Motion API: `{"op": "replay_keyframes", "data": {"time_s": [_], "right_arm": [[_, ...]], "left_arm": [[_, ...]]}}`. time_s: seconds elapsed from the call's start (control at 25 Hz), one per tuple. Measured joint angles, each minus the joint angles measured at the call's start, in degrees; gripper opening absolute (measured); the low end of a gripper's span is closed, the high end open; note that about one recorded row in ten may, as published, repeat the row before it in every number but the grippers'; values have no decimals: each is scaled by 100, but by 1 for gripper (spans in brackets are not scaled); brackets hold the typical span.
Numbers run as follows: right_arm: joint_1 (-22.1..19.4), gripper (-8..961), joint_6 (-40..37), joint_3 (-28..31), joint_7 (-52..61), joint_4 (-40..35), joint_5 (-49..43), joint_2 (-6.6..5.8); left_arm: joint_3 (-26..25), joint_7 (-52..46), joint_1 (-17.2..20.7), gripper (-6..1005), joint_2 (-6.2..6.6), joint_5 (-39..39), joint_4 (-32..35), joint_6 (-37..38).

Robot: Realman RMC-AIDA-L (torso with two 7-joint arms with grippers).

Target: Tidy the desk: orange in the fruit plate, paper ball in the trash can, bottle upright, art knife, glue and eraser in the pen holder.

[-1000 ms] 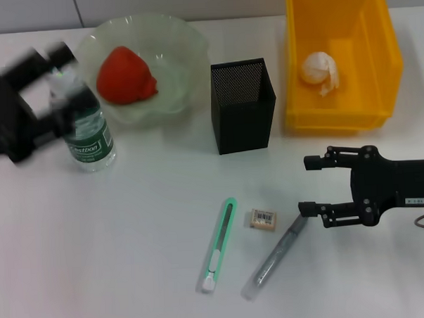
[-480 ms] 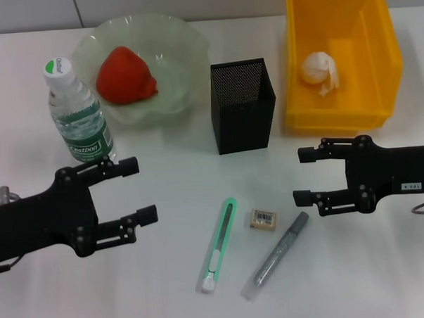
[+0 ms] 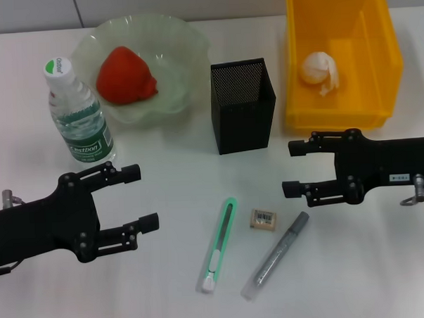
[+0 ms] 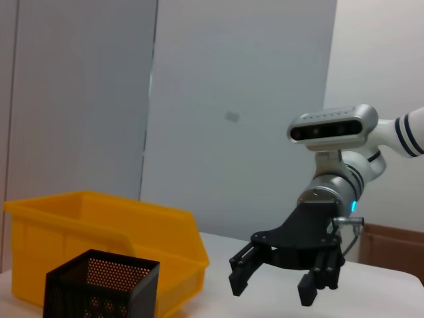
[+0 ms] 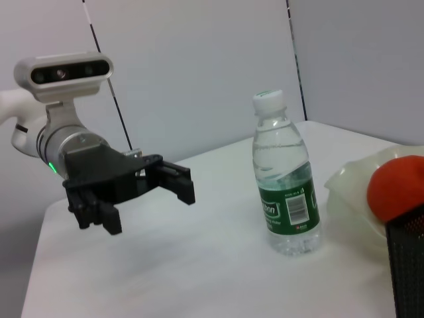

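While both pincers gape wide, the eraser (image 3: 263,219) lies between art knife (image 3: 218,245) and glue (image 3: 275,256).

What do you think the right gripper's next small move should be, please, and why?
Probably lower the open right gripper toward the eraser, the nearest loose item. The orange is in the fruit plate, the paper ball is in the yellow bin, and the bottle stands upright. The knife, glue and eraser still lie outside the pen holder.
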Motion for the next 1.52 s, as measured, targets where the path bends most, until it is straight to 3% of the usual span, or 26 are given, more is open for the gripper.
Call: {"op": "replay_keyframes", "data": {"time_s": [0.88,1.32,1.52], "right_arm": [[-117,797,95,-7,-26,388,52,8],[511,798,-81,-159,322,311,1,-44],[597,796,-143,-186,398,258,26,-48]], "left_arm": [[9,221,-241,712,56,94,-31,104],[-2,169,-123,694,123,94,-99,57],[-34,169,-92,686,122,93,-99,128]]}}
